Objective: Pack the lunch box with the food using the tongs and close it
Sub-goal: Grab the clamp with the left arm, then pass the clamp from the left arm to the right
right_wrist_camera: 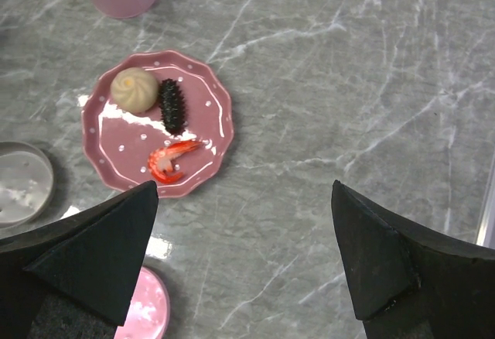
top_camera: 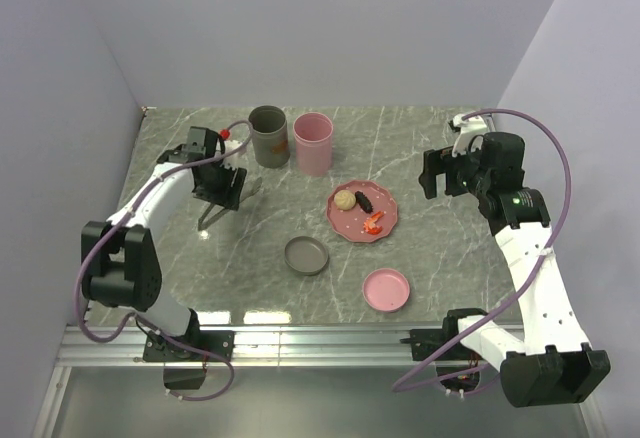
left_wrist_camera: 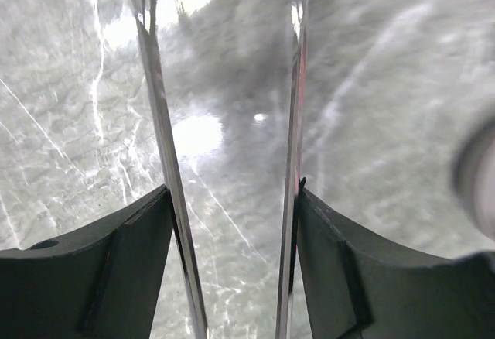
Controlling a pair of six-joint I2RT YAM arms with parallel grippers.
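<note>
Pinching the tongs [left_wrist_camera: 153, 83] at the left of the table [top_camera: 450, 258].
Clamps the left gripper [left_wrist_camera: 232, 192] on the tongs, one finger against each thin arm, low over the table near the grey cup [top_camera: 268, 135]. Hangs the right gripper [right_wrist_camera: 244, 188] with jaws wide apart, holding nothing, right of the pink plate [right_wrist_camera: 124, 138]. On that plate: beige ball [right_wrist_camera: 134, 90], dark oblong piece [right_wrist_camera: 172, 105], red-orange shrimp piece [right_wrist_camera: 170, 161].

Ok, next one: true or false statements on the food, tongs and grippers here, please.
1. The beige round ball, dark brown oblong piece and red-orange shrimp-like piece all lie on the pink scalloped plate. True.
2. The right gripper holds the long slim grey metal tongs. False: it is open and empty; the tongs run between the fingers of the left gripper.
3. The grey cup stands beside the pink cup. True.
4. The shrimp-like piece touches the ball. False: they lie apart.
</note>
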